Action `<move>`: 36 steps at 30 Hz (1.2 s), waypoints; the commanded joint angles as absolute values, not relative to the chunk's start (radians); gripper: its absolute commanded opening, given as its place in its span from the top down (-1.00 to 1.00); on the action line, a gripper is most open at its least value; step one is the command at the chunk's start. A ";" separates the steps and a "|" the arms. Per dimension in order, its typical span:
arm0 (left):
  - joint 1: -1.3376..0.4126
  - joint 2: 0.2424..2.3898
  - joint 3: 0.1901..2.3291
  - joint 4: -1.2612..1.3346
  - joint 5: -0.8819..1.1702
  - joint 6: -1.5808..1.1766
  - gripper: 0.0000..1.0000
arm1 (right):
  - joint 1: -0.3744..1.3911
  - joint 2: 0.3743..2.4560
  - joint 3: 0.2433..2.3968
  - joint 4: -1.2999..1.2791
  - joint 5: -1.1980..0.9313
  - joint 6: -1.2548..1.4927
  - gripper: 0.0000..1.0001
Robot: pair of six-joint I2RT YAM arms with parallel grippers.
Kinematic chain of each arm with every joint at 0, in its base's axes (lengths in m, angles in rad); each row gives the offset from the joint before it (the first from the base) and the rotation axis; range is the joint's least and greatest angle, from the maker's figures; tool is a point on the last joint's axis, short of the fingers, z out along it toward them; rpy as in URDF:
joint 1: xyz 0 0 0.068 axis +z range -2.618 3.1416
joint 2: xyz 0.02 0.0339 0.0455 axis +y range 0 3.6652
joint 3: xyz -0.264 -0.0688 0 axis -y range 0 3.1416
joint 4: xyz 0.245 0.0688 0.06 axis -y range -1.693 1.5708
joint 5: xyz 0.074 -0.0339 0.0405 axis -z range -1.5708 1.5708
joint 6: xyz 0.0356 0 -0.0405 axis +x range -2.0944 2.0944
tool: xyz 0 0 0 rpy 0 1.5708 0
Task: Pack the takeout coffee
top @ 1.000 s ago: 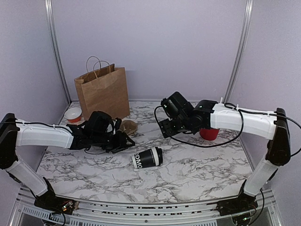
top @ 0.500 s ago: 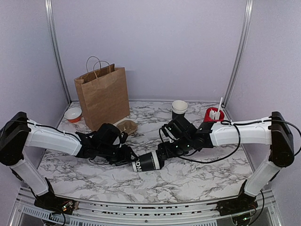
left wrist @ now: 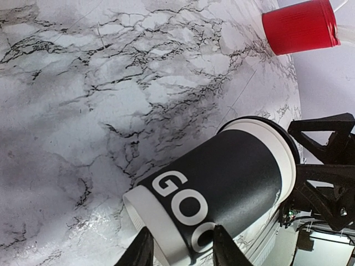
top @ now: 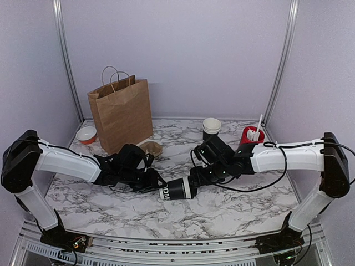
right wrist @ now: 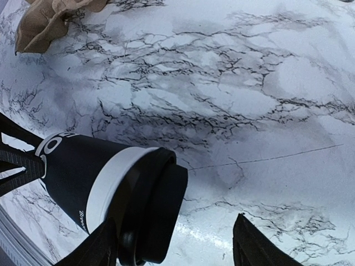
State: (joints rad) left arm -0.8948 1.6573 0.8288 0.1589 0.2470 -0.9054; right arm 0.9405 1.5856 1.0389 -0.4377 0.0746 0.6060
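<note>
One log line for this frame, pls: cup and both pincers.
cup: on side, lid on | left pincer: at its base, grip unclear | right pincer: open astride lid | bag: upright, far left

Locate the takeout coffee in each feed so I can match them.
Top external: takeout coffee on its side, front-centre of the marble table.
Left wrist: takeout coffee lower centre-right, lettering showing.
Right wrist: takeout coffee lower left, lid nearest.
Shared landmark: the marble table under it.

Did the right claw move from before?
Yes. The right claw came down toward the table's near edge, away from the red cup, and now sits at the lid end of the lying coffee cup.
</note>
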 commanded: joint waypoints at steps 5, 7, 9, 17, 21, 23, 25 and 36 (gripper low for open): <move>-0.905 1.712 0.824 0.091 0.239 -0.897 0.30 | 0.953 1.615 1.059 -0.473 0.157 0.629 -0.06; -0.905 1.715 0.822 0.089 0.238 -0.895 0.31 | 0.951 1.619 1.050 -0.455 0.148 0.634 0.02; -0.905 1.717 0.822 0.086 0.236 -0.893 0.32 | 0.951 1.630 1.051 -0.444 0.136 0.639 0.11; -0.905 1.707 0.851 0.077 0.233 -0.882 0.32 | 0.955 1.621 1.128 -0.461 0.180 0.635 0.48; -0.905 1.705 0.884 0.065 0.231 -0.868 0.32 | 0.972 1.611 1.198 -0.518 0.237 0.617 0.54; -0.904 1.714 0.900 0.062 0.232 -0.862 0.31 | 0.982 1.609 1.231 -0.542 0.264 0.604 0.55; -0.904 1.721 0.918 0.061 0.230 -0.858 0.31 | 0.993 1.606 1.264 -0.565 0.295 0.595 0.56; -0.893 1.797 1.009 0.067 0.235 -0.845 0.31 | 1.085 1.664 1.491 -0.737 0.468 0.532 0.56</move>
